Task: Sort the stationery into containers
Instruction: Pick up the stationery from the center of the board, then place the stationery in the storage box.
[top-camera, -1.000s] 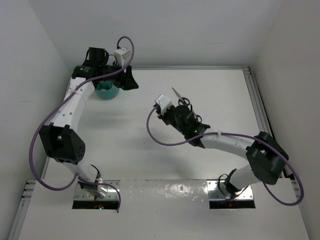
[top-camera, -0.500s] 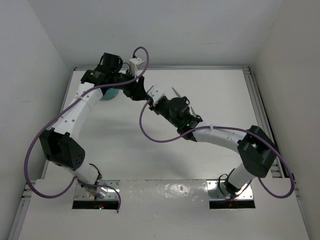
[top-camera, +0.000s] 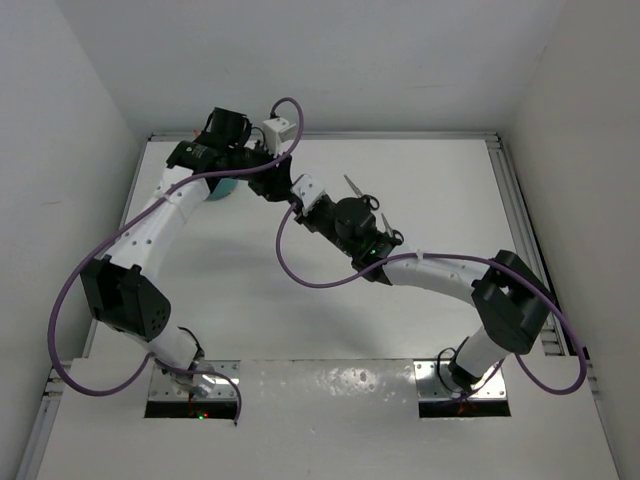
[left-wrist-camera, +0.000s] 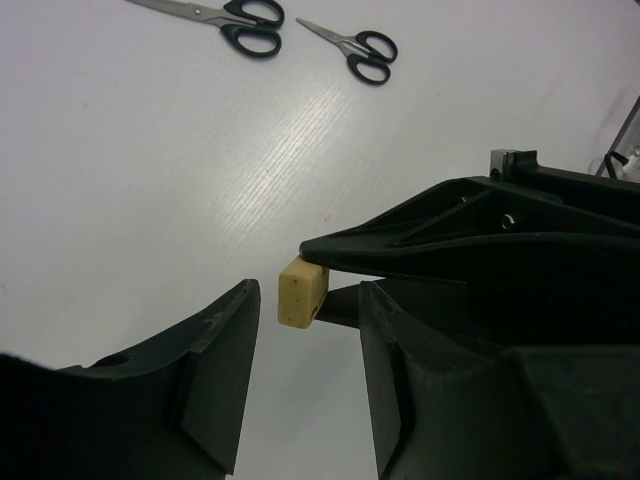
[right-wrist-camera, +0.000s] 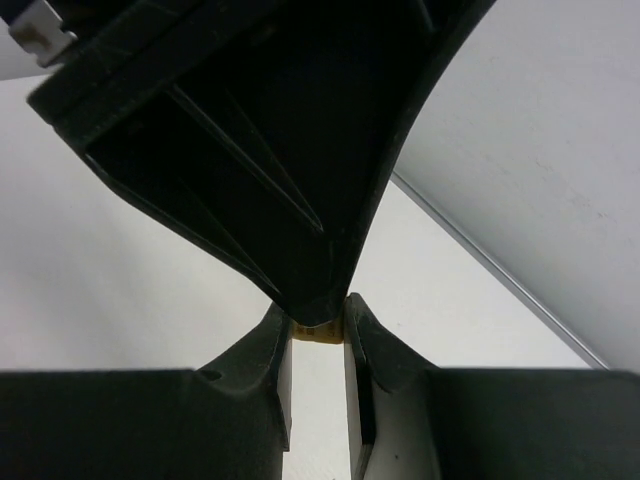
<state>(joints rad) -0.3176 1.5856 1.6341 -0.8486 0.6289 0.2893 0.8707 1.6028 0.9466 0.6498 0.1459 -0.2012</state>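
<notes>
My right gripper (right-wrist-camera: 318, 326) is shut on a small tan eraser (right-wrist-camera: 320, 332), pinched at the fingertips. In the left wrist view the eraser (left-wrist-camera: 302, 291) sticks out of the right gripper's black fingers (left-wrist-camera: 400, 245), level with the tips of my left gripper (left-wrist-camera: 308, 300). The left jaws stand open on either side of it, with a gap on both sides. From above, both grippers meet at the table's back centre (top-camera: 288, 190). The teal container (top-camera: 216, 190) shows partly under the left arm. Two black-handled scissors (left-wrist-camera: 225, 14) (left-wrist-camera: 356, 46) lie on the table.
The left gripper's finger (right-wrist-camera: 280, 150) fills the upper half of the right wrist view. White walls enclose the table (top-camera: 420, 180) on three sides, with a metal rail (top-camera: 505, 190) along the right edge. Purple cables loop off both arms.
The left arm swung right, away from the teal container, to meet the right gripper. The right gripper carried the eraser left and back. The left jaws have narrowed a little.
</notes>
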